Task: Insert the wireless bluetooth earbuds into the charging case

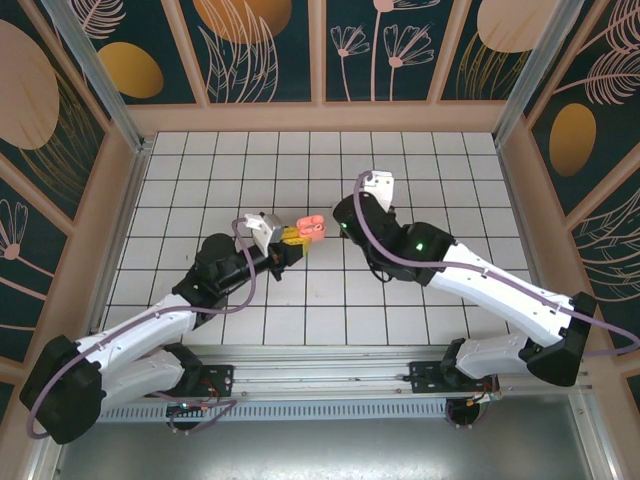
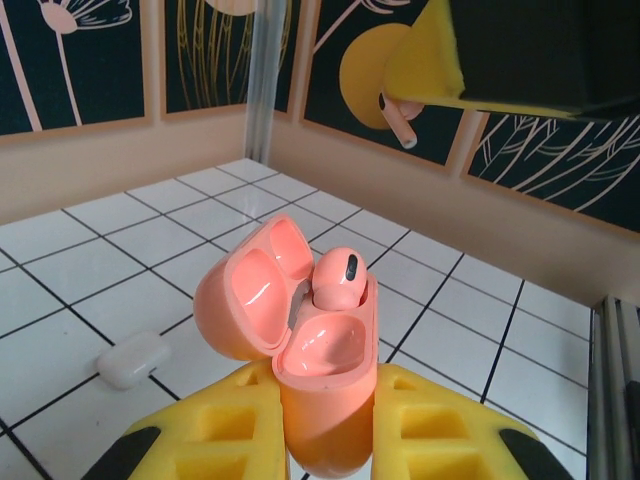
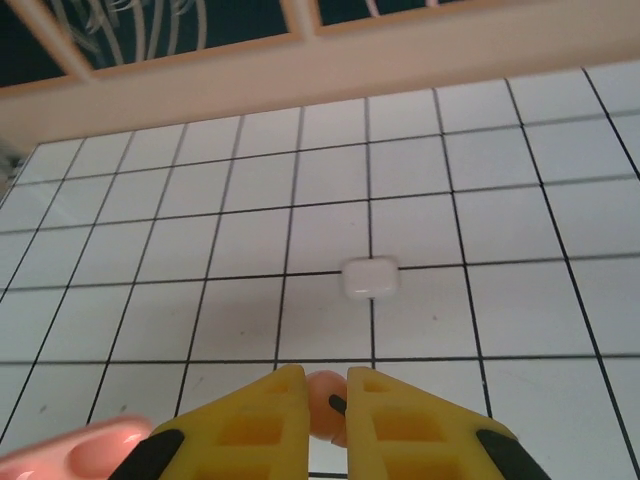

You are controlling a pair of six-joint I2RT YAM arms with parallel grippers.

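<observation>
- The pink case (image 2: 320, 345) is smooth plastic. It is very shiny, with bright spots of light inside its lid.
- The pink earbud in the case (image 2: 338, 280) is the same smooth, shiny plastic. The other pink earbud (image 3: 322, 405) looks like that too.
- The white case (image 3: 370, 277) is smooth plastic with a soft shine.
- The fingers (image 2: 225, 430) of the left gripper (image 2: 325, 375) are yellow plastic, dull and not shiny.
- The table (image 1: 400, 170) has smooth white tiles that shine a little.
- The wall frames (image 1: 320, 118) look like pale, dull wood.
- The rail (image 1: 330, 392) is grey metal.
- The right arm (image 1: 500, 290) has a white, shiny plastic shell.
</observation>
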